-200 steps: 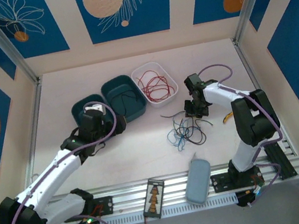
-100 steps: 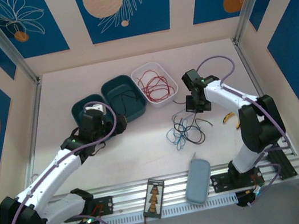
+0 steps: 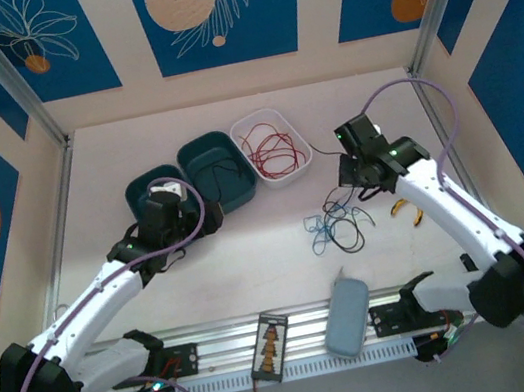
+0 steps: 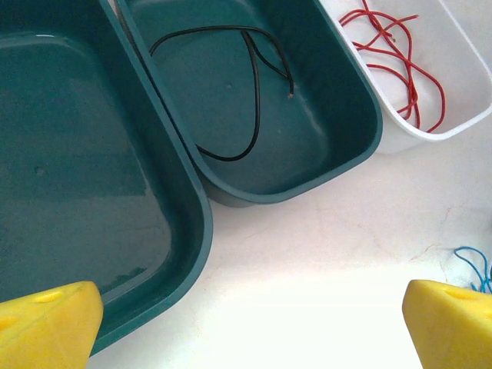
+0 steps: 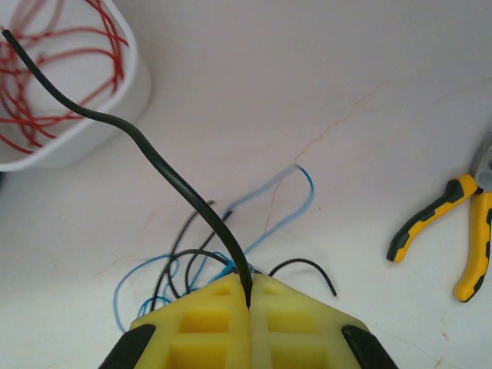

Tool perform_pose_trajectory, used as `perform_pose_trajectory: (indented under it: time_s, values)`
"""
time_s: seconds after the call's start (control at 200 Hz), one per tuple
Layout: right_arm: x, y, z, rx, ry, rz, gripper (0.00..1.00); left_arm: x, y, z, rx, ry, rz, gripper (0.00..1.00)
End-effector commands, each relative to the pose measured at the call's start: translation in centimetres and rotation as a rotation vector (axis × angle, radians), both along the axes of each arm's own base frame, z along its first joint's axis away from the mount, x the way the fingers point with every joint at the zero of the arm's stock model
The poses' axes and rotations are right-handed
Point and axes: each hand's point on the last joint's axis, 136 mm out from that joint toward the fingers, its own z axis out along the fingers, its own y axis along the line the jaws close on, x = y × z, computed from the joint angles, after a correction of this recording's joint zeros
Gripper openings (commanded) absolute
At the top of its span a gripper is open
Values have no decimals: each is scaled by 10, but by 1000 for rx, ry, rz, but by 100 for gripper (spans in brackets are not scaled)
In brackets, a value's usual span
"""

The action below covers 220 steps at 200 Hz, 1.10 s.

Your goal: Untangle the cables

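Found the right jaws clamped tight on a single black wire, pinched at the very tip of the grip. Traced its free length up and away from the jaws toward the far left, with the tip near the rim of the white tray of red wires. Noted the rest of the tangle, blue and black loops, lying on the counter beneath and just behind the grip, right of centre, between the white tray and the near edge. Could not make out any clean separation of the held wire's lower end from those loops. Saw yellow-handled pliers toward the right edge, apart from the wires. Found the left jaws spread wide, holding nothing, hovering by a teal tray with one black wire already inside, just beside the white tray. Judged that teal tray the likely target: left of the grip, beyond the white tray, nearer the left arm than the right.
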Motion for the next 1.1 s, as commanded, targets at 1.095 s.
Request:
perform_pose_trajectory:
  time_s: [1.095]
  values:
    - [-26,51,170,337,-382,316,0,-3,-71,31,-267,-128,-324,100]
